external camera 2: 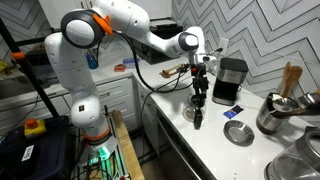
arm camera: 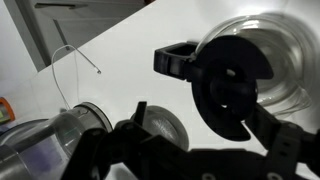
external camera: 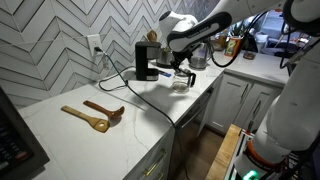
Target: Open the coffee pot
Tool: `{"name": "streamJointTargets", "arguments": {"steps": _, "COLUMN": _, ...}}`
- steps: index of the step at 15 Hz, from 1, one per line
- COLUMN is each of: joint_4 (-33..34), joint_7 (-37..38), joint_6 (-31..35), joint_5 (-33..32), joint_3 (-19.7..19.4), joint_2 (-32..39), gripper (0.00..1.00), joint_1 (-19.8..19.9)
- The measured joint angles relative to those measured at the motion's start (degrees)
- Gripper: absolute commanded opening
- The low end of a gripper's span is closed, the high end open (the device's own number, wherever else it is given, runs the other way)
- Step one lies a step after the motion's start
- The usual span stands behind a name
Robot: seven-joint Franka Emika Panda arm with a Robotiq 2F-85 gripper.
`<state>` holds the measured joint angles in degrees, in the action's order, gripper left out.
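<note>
The coffee pot (arm camera: 292,48) is a clear glass carafe at the right of the wrist view. Its round black lid (arm camera: 228,80) stands tilted up, and its black handle (arm camera: 175,60) points left. My gripper (arm camera: 205,120) is open with fingers spread wide. The right finger lies against the lid's lower edge and the left finger is well apart from it. In both exterior views the gripper (external camera: 184,66) (external camera 2: 200,97) hangs just above the pot (external camera: 181,82) (external camera 2: 198,118) on the white counter, beside the black coffee machine (external camera: 147,58) (external camera 2: 231,80).
Two wooden spoons (external camera: 92,115) lie on the counter (external camera: 70,140). A steel pot with wooden utensils (external camera 2: 276,113) and a small round metal dish (external camera 2: 238,133) stand near the carafe. A black cable (external camera: 130,85) runs across the counter. The counter edge is close to the pot.
</note>
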<state>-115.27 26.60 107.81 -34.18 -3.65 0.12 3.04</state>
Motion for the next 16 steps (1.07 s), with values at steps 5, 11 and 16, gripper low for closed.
{"name": "streamJointTargets", "arguments": {"steps": 5, "joint_4": 0.1, "joint_7": 0.0, "joint_6": -1.54, "joint_5": -0.86, "joint_3": -0.17, "joint_2": -0.64, "gripper": 1.0, "joint_1": 0.34}}
{"name": "streamJointTargets", "arguments": {"steps": 11, "joint_4": 0.12, "joint_7": 0.0, "joint_6": -2.81, "joint_5": -2.01, "joint_3": -0.41, "joint_2": -1.6, "gripper": 1.0, "joint_1": 1.24}}
{"name": "streamJointTargets", "arguments": {"steps": 16, "joint_4": 0.12, "joint_7": 0.0, "joint_6": -3.05, "joint_5": -2.09, "joint_3": -0.84, "joint_2": -2.51, "gripper": 1.0, "joint_1": 1.82}}
